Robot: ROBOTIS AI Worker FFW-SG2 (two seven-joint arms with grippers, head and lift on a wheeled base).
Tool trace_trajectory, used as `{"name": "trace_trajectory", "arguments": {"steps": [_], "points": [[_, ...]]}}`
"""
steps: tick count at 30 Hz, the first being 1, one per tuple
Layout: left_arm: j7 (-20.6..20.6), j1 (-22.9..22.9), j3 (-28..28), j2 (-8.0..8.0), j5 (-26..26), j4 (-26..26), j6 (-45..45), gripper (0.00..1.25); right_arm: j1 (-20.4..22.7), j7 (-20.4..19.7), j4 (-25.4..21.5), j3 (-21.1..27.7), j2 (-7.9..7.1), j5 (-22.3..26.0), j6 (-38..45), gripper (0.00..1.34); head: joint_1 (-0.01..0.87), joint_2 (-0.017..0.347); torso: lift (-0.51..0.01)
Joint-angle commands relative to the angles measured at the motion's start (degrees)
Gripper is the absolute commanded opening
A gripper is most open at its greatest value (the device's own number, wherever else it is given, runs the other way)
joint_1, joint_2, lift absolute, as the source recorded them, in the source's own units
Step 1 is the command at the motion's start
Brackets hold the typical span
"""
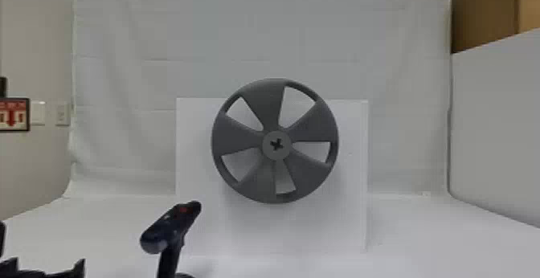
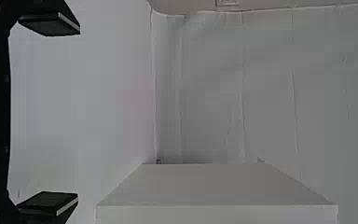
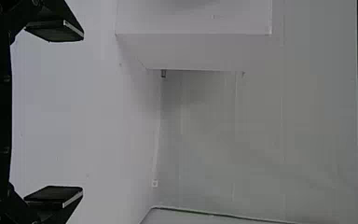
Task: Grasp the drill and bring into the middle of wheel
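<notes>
With the wheel (image 1: 276,168) as the clock's centre in the head view, the drill (image 1: 170,229) lies between seven and eight o'clock, nearer the robot, and the left gripper (image 1: 46,272) at eight. The wheel is on the front of the block (image 1: 193,136) (its rim passes the block's top edge), which stands on the table (image 1: 422,253) before the hanging sheet (image 1: 120,76). The wall sign (image 1: 14,114) sits just past nine, the partition (image 1: 498,116) at three.

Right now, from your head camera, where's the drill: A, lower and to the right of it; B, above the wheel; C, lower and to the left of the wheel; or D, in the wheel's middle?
C: the drill is near the bottom edge, below and left of the wheel.
</notes>
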State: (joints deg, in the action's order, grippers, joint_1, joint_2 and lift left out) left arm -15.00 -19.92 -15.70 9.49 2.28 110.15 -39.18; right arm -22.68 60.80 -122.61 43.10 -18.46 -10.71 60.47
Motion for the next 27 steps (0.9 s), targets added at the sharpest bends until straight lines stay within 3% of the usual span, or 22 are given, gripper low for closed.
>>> {"name": "trace_trajectory", "arguments": {"steps": [1,27], "points": [[0.9,0.3,0.3,0.0,0.8,0.5,0.1,1.21,0.0,0.0,0.0,0.1,0.0,0.2,0.0,1.2,0.0,0.0,-0.406],[-1.2,-0.8,0.5,0.26,2.2,1.6,-2.0,1.21,0.2,0.0,-0.1,0.7,-0.17,1.0,0.1,1.2,0.0,0.0,-0.406]]}}
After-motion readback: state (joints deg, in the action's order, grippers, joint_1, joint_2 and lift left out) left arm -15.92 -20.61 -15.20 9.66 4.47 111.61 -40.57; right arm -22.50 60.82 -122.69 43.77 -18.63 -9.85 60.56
